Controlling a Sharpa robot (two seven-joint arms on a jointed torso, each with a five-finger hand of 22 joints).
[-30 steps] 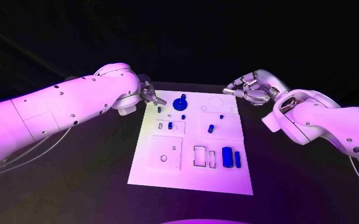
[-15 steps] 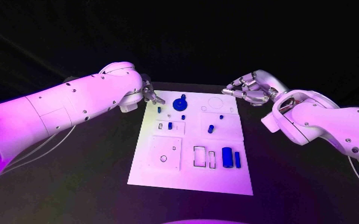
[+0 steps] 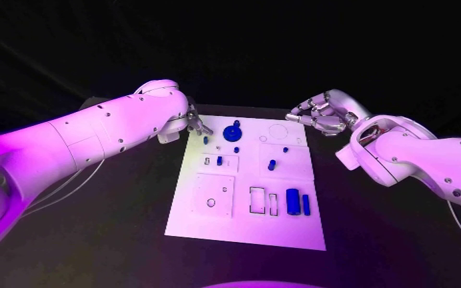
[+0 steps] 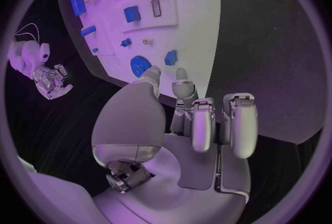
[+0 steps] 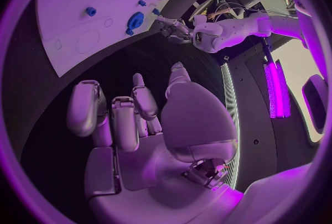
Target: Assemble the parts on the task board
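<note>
The board [image 3: 245,188] is lying flat in the middle of the black worktop [image 3: 115,235], its long side running away from the robot. Taking the board as the landmark: at its near end, toward the right side, two upright blue blocks [image 3: 292,202] are sitting side by side next to two empty rectangular slots. At the near left a square panel with two round holes, one larger and one smaller, is showing. Farther up, about mid-board, a small blue peg [image 3: 272,165] is resting right of centre, and another small blue piece [image 3: 219,161] is standing left of centre beside a slot. At the far end a round blue gear [image 3: 232,132] is sitting on the board just left of centre, with an empty ring outline to its right.

The left hand [image 3: 195,124] is hovering at the board's far left corner, fingers spread and holding nothing, fingertips [image 4: 181,76] close to the gear and a small blue piece [image 4: 171,57] next to it. The right hand [image 3: 320,117] is hanging just beyond the board's far right corner, fingers loosely curled but apart, gripping nothing.
</note>
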